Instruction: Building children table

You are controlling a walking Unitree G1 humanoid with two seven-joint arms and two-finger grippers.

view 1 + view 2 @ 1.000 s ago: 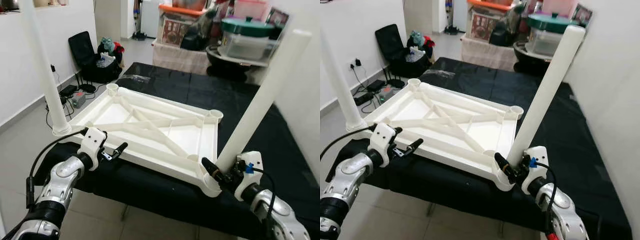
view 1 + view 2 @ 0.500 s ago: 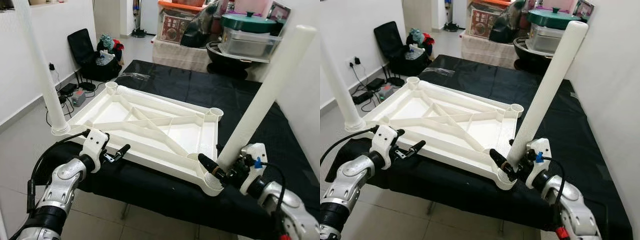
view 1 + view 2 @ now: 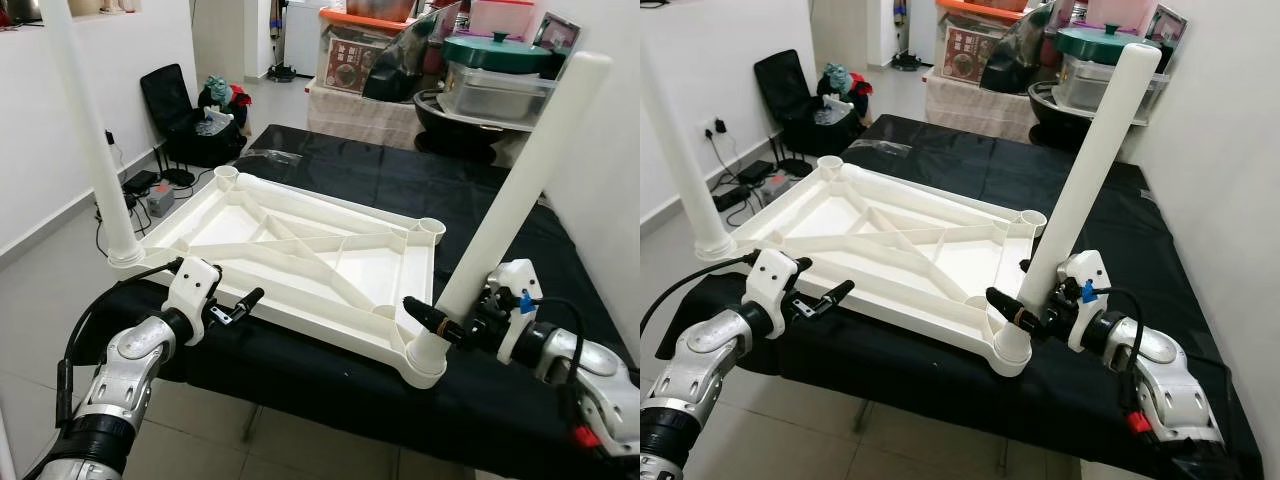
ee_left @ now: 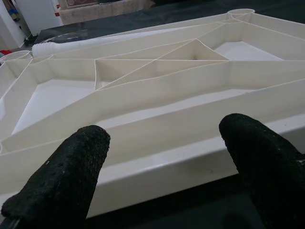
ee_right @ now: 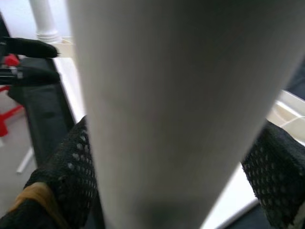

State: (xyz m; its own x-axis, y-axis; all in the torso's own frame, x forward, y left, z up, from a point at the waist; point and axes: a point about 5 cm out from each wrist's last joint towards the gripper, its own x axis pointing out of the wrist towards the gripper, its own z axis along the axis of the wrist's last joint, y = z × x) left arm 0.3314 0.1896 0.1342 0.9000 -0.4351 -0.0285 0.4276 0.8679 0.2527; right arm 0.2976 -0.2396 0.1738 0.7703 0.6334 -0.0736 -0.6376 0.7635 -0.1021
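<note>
A white plastic tabletop (image 3: 352, 268) lies upside down on a black-covered surface (image 3: 330, 160). One white leg (image 3: 88, 140) stands in its near-left corner. A second leg (image 3: 520, 190) leans in the near-right corner socket (image 3: 425, 358). My right gripper (image 3: 435, 315) is loosely around this leg just above the socket, its fingers (image 5: 62, 171) on both sides. My left gripper (image 3: 245, 303) is open in front of the tabletop's near edge (image 4: 157, 157), holding nothing. Both far corner sockets (image 3: 225, 173) (image 3: 432, 228) hold no leg. A loose white tube (image 4: 95, 40) lies along the far rim.
A black chair with bags (image 3: 185, 110) and cables with a power strip (image 3: 150, 195) sit on the floor at the left. Storage boxes and a lidded pot (image 3: 500, 70) crowd the back. A white wall (image 3: 615, 200) runs close on the right.
My right arm has risen, its gripper still around the leg, which stands a little steeper. The left gripper has hardly moved.
</note>
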